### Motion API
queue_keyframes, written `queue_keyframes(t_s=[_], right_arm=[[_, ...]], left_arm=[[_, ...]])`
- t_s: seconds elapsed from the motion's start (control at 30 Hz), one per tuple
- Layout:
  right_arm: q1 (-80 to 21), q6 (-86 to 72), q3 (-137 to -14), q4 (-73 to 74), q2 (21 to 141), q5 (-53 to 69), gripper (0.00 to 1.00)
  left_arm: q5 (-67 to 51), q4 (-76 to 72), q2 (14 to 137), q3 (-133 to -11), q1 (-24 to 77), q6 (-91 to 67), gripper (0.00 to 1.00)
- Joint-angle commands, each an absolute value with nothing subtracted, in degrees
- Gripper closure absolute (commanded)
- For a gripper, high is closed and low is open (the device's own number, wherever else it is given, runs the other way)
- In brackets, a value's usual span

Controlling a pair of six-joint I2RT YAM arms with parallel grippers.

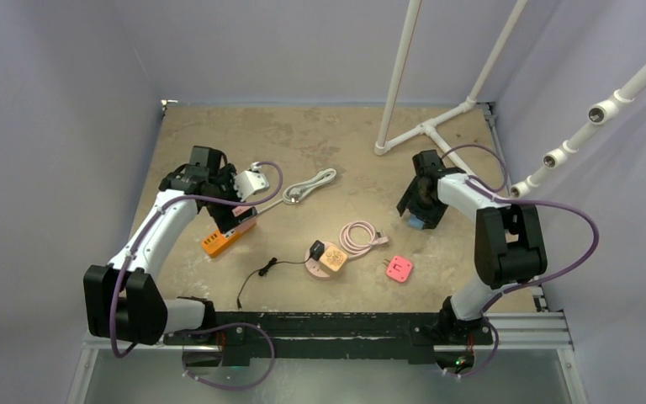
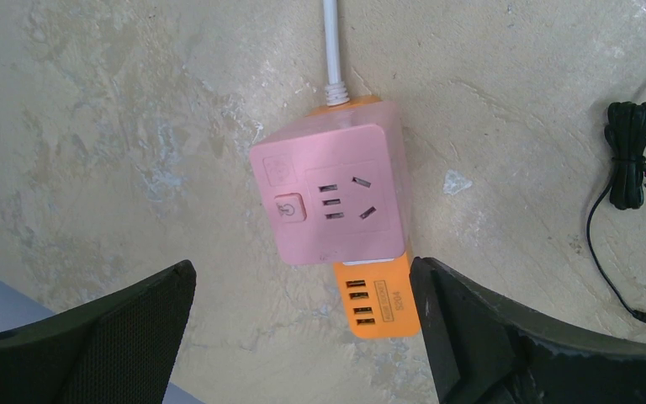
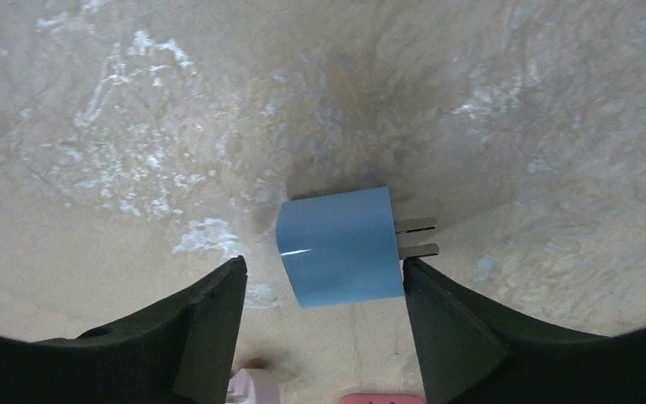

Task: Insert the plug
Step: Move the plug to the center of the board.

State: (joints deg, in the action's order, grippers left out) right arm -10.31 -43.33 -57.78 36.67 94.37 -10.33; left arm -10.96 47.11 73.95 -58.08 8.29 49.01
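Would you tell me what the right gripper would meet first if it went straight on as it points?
Probably the blue charger plug, lying on the table inside the open right gripper; depth is unclear.

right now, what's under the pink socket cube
An orange power strip: its USB end pokes out from under the pink socket cube. The rest of the strip is covered.

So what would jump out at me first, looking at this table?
Probably the bright colours on the tan table. A pink socket cube with an orange USB block at its end sits below the open left end effector. Over on the right, a blue plug lies on its side between the open fingers of the right end effector.
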Motion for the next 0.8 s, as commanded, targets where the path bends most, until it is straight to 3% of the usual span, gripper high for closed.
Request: queue_keyframes(t_s=[0.0, 0.37, 0.43, 0.57, 0.67, 0.77], right_arm=[[-10.99, -45.7, -58.57, 33.09, 93.55, -6.8, 0.32], [-11.04, -45.87, -60.79, 31.33, 93.47, -4.74, 0.62], [-11.0, -45.75, -60.83, 31.05, 93.34, -4.33, 0.61], [-10.99, -45.63, -60.11, 30.7, 93.95, -4.11, 0.42], [-10.99, -45.67, -59.36, 29.89, 94.34, -2.56, 0.42], [-11.06, -45.62, -59.3, 29.11, 94.92, -2.48, 0.48]], left_arm=[[-12.48, 45.8, 74.0, -59.1, 7.82, 49.06, 0.01], [-11.84, 45.48, 73.98, -56.51, 7.82, 49.48, 0.01], [-11.61, 45.05, 73.94, -55.82, 7.82, 49.56, 0.01], [-12.39, 44.83, 73.93, -55.51, 7.82, 50.13, 0.01], [-13.37, 45.21, 73.99, -56.08, 7.82, 50.18, 0.01], [-14.13, 46.12, 74.09, -56.94, 7.82, 50.19, 0.01]])
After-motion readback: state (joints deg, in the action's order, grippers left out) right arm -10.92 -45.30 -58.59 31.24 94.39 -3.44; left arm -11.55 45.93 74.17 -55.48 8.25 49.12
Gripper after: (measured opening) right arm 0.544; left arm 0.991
